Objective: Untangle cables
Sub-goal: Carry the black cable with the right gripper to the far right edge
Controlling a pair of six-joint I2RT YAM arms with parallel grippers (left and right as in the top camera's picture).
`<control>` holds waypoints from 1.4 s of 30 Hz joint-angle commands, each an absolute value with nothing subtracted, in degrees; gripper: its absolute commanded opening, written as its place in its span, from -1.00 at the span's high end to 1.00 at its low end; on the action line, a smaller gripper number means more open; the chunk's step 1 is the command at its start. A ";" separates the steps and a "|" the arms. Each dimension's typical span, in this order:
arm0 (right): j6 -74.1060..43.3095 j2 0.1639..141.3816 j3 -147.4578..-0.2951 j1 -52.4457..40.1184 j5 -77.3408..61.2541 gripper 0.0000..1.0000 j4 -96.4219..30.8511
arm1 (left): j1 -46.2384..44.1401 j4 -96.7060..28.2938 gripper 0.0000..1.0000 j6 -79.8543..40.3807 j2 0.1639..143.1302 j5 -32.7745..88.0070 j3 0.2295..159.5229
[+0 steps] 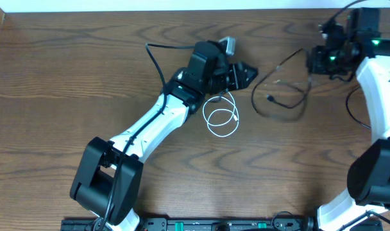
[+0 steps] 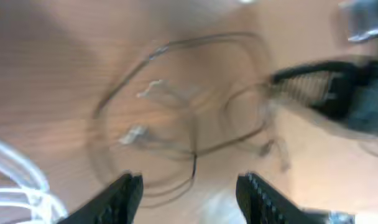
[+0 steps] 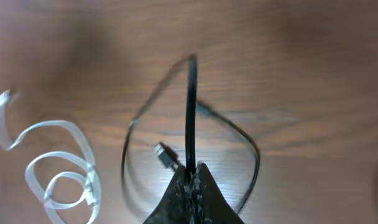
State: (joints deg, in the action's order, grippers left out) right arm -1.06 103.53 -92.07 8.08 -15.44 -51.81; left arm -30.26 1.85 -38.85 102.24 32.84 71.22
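The white cable [image 1: 221,117] lies coiled in small loops on the table just below my left gripper [image 1: 245,72]; it also shows in the right wrist view [image 3: 61,177] and at the left edge of the left wrist view [image 2: 18,186]. The black cable [image 1: 281,93] hangs in a loose loop from my right gripper [image 1: 315,59]. In the right wrist view my right gripper [image 3: 192,177] is shut on the black cable [image 3: 190,112]. My left gripper [image 2: 189,190] is open and empty above the blurred black cable [image 2: 176,106].
The wooden table [image 1: 67,77] runs to a white wall at the back. A thicker black arm wire [image 1: 155,61] loops behind the left arm. Another wire [image 1: 352,109] hangs by the right arm.
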 commanded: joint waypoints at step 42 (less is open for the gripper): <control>7.97 97.51 -90.37 14.90 -25.63 0.09 -53.63 | -5.04 -40.38 -0.14 -18.46 99.26 -0.95 71.48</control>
